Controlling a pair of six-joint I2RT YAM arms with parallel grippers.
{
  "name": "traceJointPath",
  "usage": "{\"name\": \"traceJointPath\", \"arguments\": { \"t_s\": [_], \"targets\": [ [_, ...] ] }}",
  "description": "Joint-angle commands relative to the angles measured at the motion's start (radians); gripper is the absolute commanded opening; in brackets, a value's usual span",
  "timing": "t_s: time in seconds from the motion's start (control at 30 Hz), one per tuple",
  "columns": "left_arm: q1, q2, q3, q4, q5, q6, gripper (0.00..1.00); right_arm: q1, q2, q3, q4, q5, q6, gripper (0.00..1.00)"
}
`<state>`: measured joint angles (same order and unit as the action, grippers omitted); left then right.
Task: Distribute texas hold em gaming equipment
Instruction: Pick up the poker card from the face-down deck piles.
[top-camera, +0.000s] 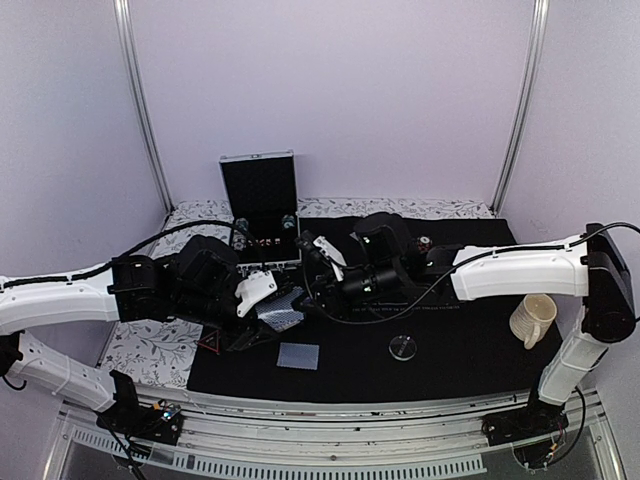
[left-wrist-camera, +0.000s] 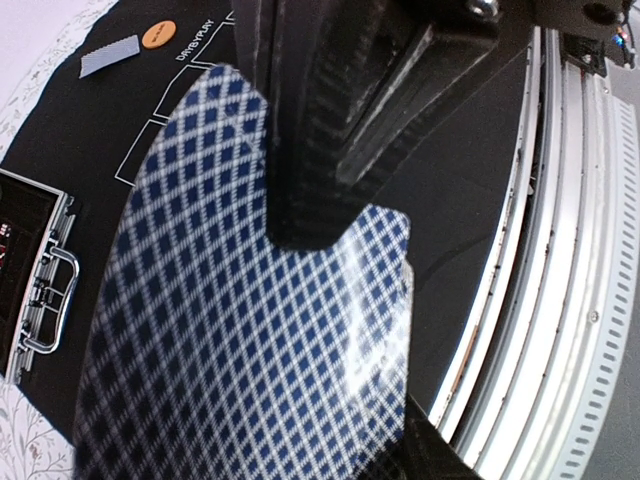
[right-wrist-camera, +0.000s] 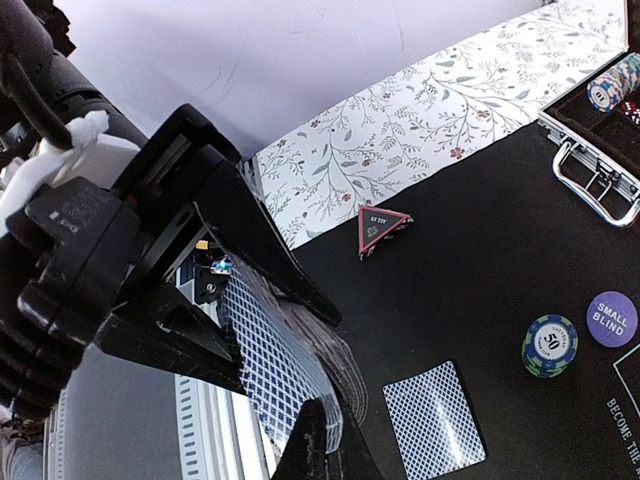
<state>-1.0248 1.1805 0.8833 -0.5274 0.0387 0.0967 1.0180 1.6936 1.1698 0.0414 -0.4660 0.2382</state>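
Half-spread left gripper (top-camera: 272, 308) jaws clamp the blue diamond-backed paper card deck (left-wrist-camera: 230, 340). In the right wrist view, right gripper (right-wrist-camera: 315, 440) jaws pinch shut on its 6 o'clock edge.

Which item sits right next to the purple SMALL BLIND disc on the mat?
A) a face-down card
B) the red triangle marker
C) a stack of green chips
C: in the right wrist view the stack of green chips stands just beside the purple disc.

Glossy smooth cards (left-wrist-camera: 250, 330) — sheen across the pattern; matt black mat (right-wrist-camera: 480, 300), shiny metal case (top-camera: 258, 156), ribbed bare-metal rail (left-wrist-camera: 570, 250)
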Motion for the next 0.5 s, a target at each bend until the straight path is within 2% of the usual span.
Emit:
{"name": "traceJointPath", "arguments": {
  "t_s": [0.0,0.47],
  "targets": [
    [0.008,0.005,-0.001,0.027,0.011,0.004,0.44,-0.006,-0.047,-0.020,-0.044,0.029,-0.014,0.02],
    [0.008,0.008,0.001,0.027,0.011,0.005,0.44,-0.051,-0.205,-0.099,-0.105,0.065,-0.005,0.02]
  ]
}}
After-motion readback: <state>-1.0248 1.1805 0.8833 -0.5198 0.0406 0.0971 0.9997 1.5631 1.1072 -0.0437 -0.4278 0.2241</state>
